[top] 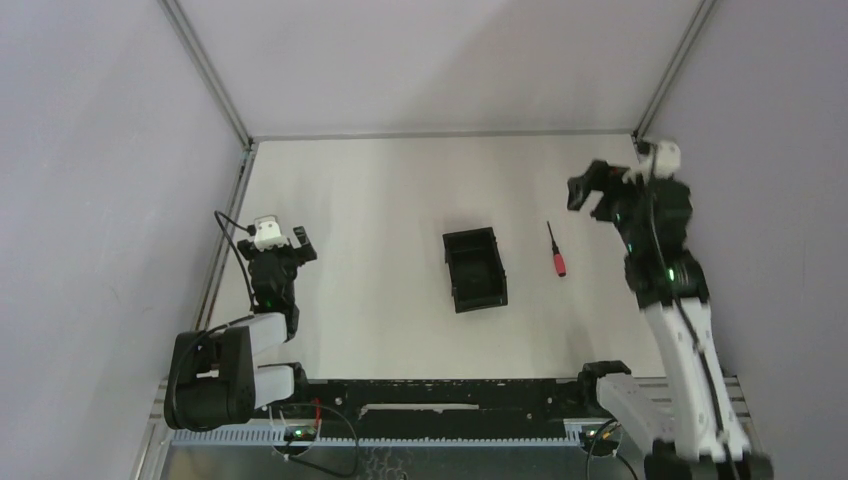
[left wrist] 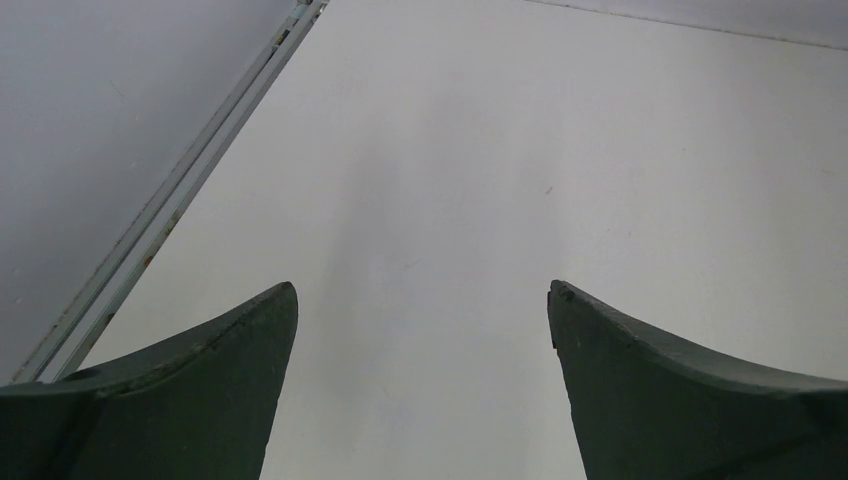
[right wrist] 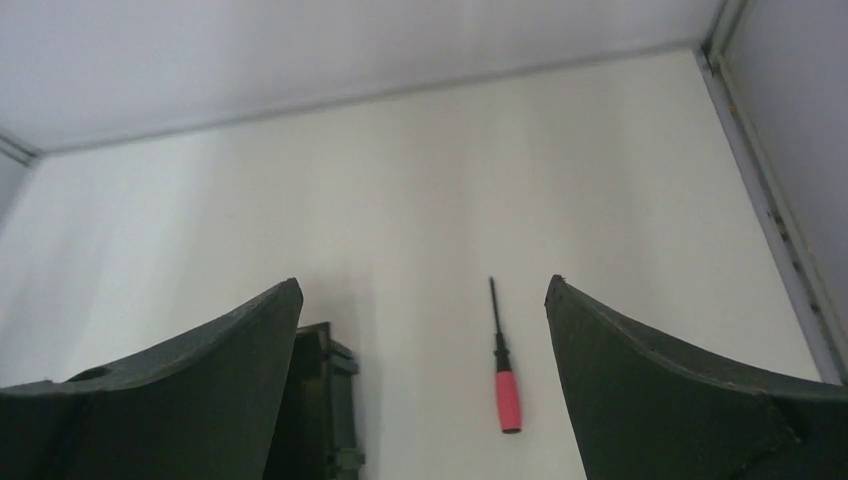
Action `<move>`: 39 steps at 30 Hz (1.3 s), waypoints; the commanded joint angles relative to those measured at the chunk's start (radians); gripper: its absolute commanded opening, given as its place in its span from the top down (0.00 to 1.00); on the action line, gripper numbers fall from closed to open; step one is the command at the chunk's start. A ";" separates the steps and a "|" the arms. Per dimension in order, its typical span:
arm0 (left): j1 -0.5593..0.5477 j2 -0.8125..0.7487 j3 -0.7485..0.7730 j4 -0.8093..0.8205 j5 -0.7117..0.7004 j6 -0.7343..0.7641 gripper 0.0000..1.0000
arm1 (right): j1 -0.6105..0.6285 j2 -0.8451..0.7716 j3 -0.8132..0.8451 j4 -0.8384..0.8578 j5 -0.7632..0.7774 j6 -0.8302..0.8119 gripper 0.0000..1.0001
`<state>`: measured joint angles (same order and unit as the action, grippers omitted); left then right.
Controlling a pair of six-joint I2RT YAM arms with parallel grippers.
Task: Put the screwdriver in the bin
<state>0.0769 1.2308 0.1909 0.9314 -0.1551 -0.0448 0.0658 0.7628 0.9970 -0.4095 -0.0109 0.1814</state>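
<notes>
Screwdriver (right wrist: pixel 500 355) lies untouched between the spread, empty right jaws; the bin (right wrist: pixel 335 390), apparently empty, sits by their left tip. Left jaws gape too; grasping and dropping remain.

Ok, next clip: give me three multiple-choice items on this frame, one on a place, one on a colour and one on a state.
1. Where does the screwdriver lie relative to the bin?
A) inside it
B) on the table to its right
C) on the table to its left

2. What colour is the screwdriver's handle?
A) red
B) blue
C) yellow

3. What state is the right end effector in?
A) shut on the screwdriver
B) shut and empty
C) open and empty

Answers:
1 B, it rests on bare table beside the bin.
2 A, a red handle on a thin dark shaft.
3 C, its jaws stand wide apart, holding nothing.
</notes>
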 commanded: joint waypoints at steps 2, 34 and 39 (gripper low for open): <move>-0.006 -0.001 0.047 0.024 -0.014 0.013 0.00 | -0.009 0.430 0.224 -0.301 0.109 -0.075 0.01; -0.006 -0.001 0.047 0.024 -0.013 0.013 0.00 | -0.009 1.004 0.507 -0.728 0.050 -0.137 1.00; -0.005 -0.002 0.048 0.024 -0.013 0.013 0.00 | -0.013 0.937 0.664 -0.943 -0.027 -0.093 1.00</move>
<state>0.0769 1.2308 0.1909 0.9314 -0.1551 -0.0448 0.0555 1.8084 1.5398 -1.1362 0.0189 0.0383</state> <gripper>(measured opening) 0.996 0.038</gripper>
